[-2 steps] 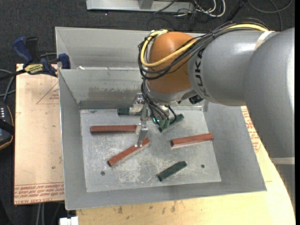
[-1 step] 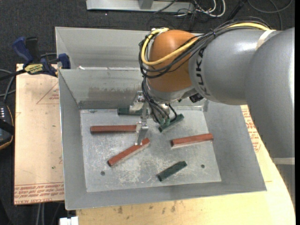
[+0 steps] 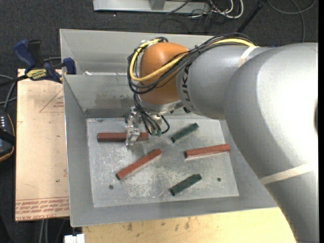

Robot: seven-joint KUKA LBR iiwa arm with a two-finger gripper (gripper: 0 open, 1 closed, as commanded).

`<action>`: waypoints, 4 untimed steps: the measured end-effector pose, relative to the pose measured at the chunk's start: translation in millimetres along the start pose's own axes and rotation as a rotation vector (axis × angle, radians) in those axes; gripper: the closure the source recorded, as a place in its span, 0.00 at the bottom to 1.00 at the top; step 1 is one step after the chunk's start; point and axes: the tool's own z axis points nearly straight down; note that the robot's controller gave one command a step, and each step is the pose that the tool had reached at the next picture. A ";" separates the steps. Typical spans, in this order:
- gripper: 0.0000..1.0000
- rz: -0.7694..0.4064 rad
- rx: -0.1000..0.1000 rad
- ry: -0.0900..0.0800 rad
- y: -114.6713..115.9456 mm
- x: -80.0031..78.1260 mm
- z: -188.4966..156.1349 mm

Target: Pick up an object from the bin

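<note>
Camera view: fingers (image 3: 132,134) low at right part of dark red stick (image 3: 111,136), left rear of bin (image 3: 76,135); open or closed, cannot tell. Stick looks stiff, light, flat-sided, maybe wood or plastic. Best hold: across narrow width, near middle. Floor is scratched grey metal. Red sticks (image 3: 139,164) and green sticks (image 3: 185,132) lie apart.

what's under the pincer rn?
A dark red stick, lying flat on the floor of the bin, back left. Its left part shows; the stretch beneath the pincer is covered.
</note>
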 end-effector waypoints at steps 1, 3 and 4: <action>1.00 0.000 0.000 0.000 -0.1 0.0 0.0; 1.00 -0.181 0.004 0.017 20.1 5.6 -32.1; 1.00 -0.123 0.006 0.024 -13.9 16.5 -134.6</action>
